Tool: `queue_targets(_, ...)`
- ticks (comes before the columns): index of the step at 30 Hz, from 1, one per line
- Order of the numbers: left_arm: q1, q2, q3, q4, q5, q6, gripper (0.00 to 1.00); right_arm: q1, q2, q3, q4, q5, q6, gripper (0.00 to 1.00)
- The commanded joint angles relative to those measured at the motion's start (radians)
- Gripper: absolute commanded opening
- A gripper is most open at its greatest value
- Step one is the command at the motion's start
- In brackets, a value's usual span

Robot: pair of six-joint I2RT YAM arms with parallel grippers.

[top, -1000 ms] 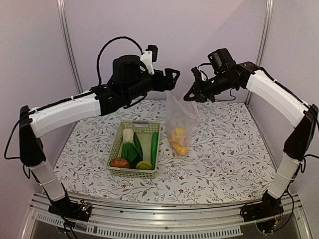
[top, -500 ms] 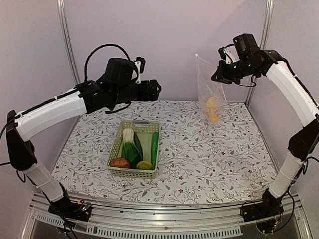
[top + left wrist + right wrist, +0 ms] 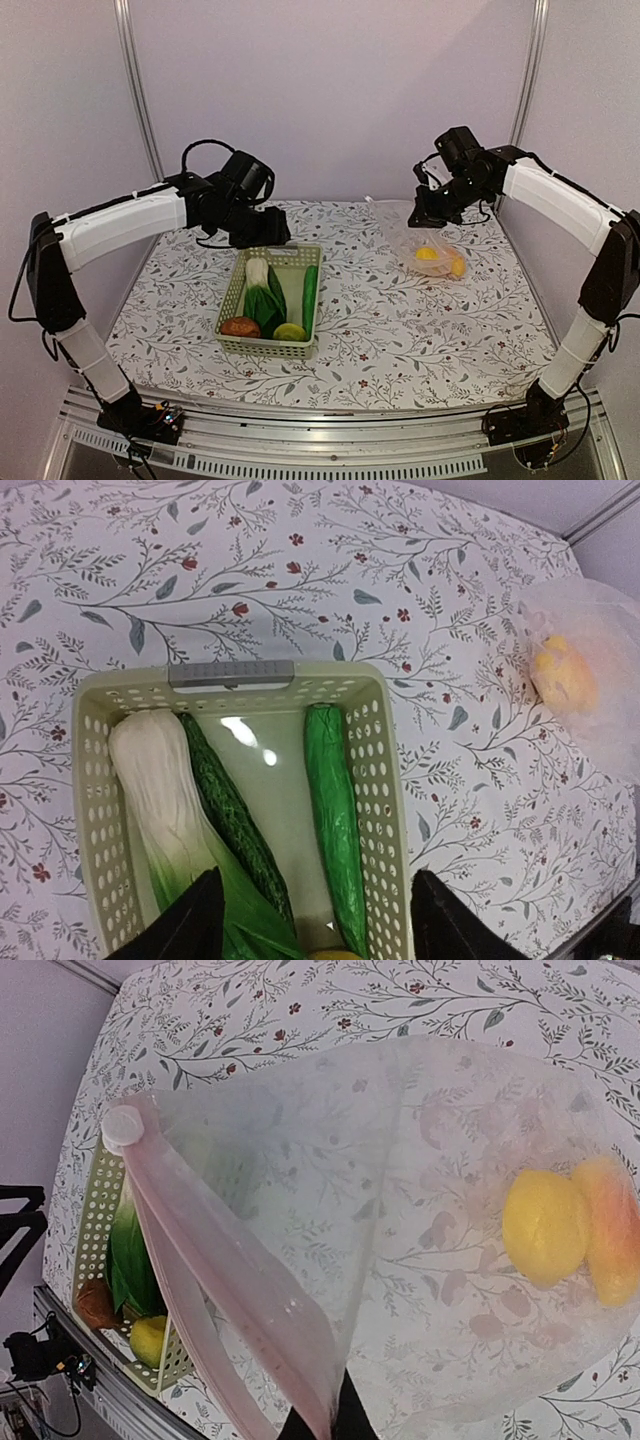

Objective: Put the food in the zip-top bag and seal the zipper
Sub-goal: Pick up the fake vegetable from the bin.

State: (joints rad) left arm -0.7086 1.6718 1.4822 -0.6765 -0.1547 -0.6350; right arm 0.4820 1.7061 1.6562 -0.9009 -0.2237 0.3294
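The clear zip-top bag (image 3: 440, 245) lies on the table at the right with a yellow fruit (image 3: 545, 1225) and an orange fruit (image 3: 608, 1230) inside. My right gripper (image 3: 335, 1422) is shut on the bag's mouth edge, beside the pinkish zipper (image 3: 215, 1260), whose mouth gapes. My left gripper (image 3: 318, 930) hangs open over the far end of the pale green basket (image 3: 385, 780), with nothing between its fingers (image 3: 190, 925). In the basket lie bok choy (image 3: 165, 800), a dark cucumber (image 3: 230, 815), a bright green long piece (image 3: 335, 800), a reddish-brown piece (image 3: 240, 326) and a yellow-green fruit (image 3: 290, 331).
The floral tablecloth (image 3: 400, 330) covers the table. Metal posts (image 3: 135, 90) stand at the back corners against the lilac wall. The table's metal front rail (image 3: 330, 415) runs between the arm bases.
The right arm has brought the bag down from hanging in the air onto the table at the right. The left arm has dropped to the basket's far end, its jaws somewhat narrower.
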Motion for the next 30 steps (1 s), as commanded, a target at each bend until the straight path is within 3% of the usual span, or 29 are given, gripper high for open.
queue_targets(1, 0.027, 0.064, -0.017, -0.021, 0.110, -0.026, 0.61, 0.013, -0.030, -0.001, 0.038, -0.030, 0.024, 0.00)
queue_targets(7, 0.053, 0.215, 0.074, -0.022, 0.195, -0.030, 0.55, 0.024, -0.038, 0.001, 0.031, -0.030, 0.034, 0.00)
queue_targets(17, 0.057, 0.474, 0.283, -0.070, 0.183, -0.022, 0.54, 0.043, -0.052, -0.009, 0.016, -0.034, 0.033, 0.00)
queue_targets(30, 0.060, 0.648, 0.386, -0.047, 0.231, -0.027, 0.50, 0.044, -0.050, -0.005, 0.001, -0.049, 0.035, 0.00)
